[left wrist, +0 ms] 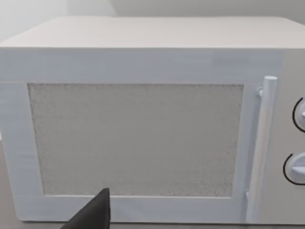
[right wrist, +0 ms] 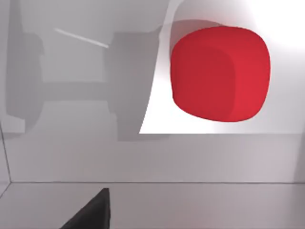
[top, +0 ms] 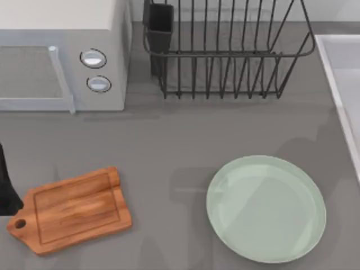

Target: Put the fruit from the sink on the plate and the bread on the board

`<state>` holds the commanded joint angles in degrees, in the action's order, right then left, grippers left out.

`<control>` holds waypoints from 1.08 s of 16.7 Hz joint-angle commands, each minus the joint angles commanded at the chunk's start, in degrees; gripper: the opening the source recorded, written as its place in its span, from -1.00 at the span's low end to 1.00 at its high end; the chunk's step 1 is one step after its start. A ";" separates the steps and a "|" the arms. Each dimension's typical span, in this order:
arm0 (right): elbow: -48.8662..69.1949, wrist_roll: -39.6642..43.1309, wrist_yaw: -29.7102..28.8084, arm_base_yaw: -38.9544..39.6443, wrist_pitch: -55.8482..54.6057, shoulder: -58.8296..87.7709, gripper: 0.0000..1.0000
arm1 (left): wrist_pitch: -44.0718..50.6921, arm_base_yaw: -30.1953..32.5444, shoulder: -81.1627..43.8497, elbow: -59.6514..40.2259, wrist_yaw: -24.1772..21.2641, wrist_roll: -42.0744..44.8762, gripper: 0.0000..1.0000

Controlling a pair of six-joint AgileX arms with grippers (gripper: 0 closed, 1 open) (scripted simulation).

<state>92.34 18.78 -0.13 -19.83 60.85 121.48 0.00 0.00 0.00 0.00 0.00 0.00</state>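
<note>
We are starting out; the fruit (right wrist: 220,74) is lying in the sink (right wrist: 143,162), the plate (top: 265,208) and board (top: 70,209) sitting bare; whether our grippers are open, we cannot tell.

Grained wooden board (top: 73,209), glossy smooth plate (top: 265,208), black wire rack (top: 225,50).

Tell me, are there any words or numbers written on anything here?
None can be read.
The white box-shaped microwave has no letters on its door, and its two round dials carry no numbers.
The brown wooden cutting board, pale mint-green round plate and smooth red roundish fruit are all plain.
</note>
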 joint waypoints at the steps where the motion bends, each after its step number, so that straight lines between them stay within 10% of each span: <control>1: 0.00 0.00 0.00 0.00 0.00 0.00 1.00 | 0.00 0.00 0.00 0.00 0.00 0.00 1.00; 18: -10.85 -0.28 -0.17 0.08 -27.25 16.40 1.00 | 0.00 0.00 0.00 0.00 0.00 0.00 1.00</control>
<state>81.49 18.50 -0.30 -19.75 33.60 137.89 0.00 0.00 0.00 0.00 0.00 0.00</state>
